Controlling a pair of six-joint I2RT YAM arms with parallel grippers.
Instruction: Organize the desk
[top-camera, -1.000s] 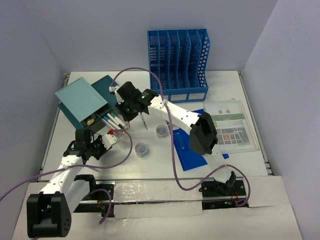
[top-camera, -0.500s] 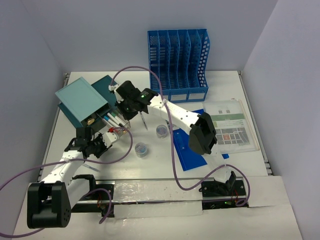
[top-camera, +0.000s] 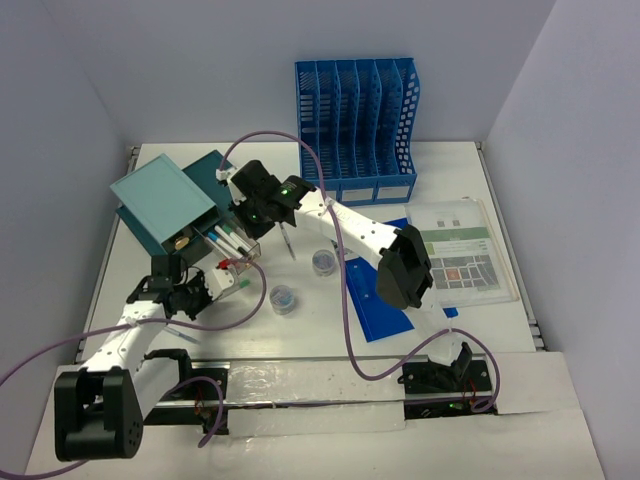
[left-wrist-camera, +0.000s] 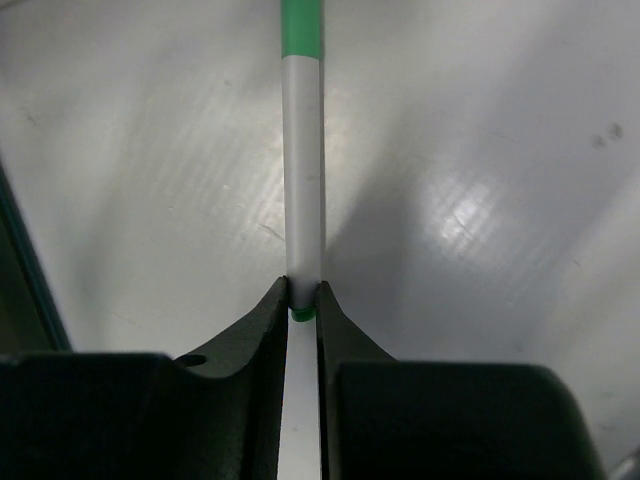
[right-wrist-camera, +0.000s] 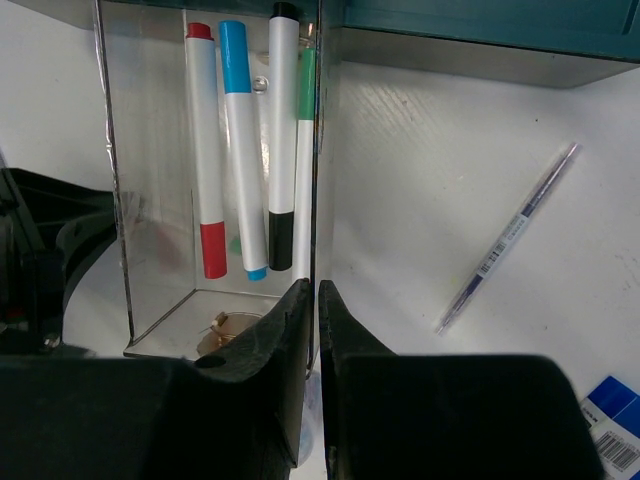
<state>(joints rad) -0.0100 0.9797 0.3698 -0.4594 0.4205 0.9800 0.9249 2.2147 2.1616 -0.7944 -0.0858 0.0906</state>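
The teal box (top-camera: 165, 200) sits at the far left of the desk (top-camera: 450, 175), and a clear drawer (top-camera: 228, 245) stands pulled out of its near side. The right gripper (right-wrist-camera: 312, 295) is clamped on that drawer's thin side wall, its jaws pinched nearly together with the plastic between them. This looks meant to hold the drawer open and steady while a marker is taken out.

Just in front of the box, the left gripper (left-wrist-camera: 303, 300) is clenched on a green marker (left-wrist-camera: 302, 180). Most of the marker sticks straight out past the fingertips, above white desk and close to the drawer's pulled-out end. Held this way, the barrel is clear of the others, so the step in hand is likely taking this marker out.

Inside the drawer a red marker (right-wrist-camera: 205, 150), a blue marker (right-wrist-camera: 240, 150) and a black marker (right-wrist-camera: 280, 140) lie side by side. What looks like another green one sits tight against the gripped wall. A small brassy thing lies at the drawer's near end, too blurred to name.

To the right of the box a pen (right-wrist-camera: 510, 240) lies loose on the desk. Farther right of the box are two small round tubs (top-camera: 323, 262), a blue folder (top-camera: 385, 300) and a printed sheet (top-camera: 460, 250). Behind them stands a blue file rack (top-camera: 355, 110).
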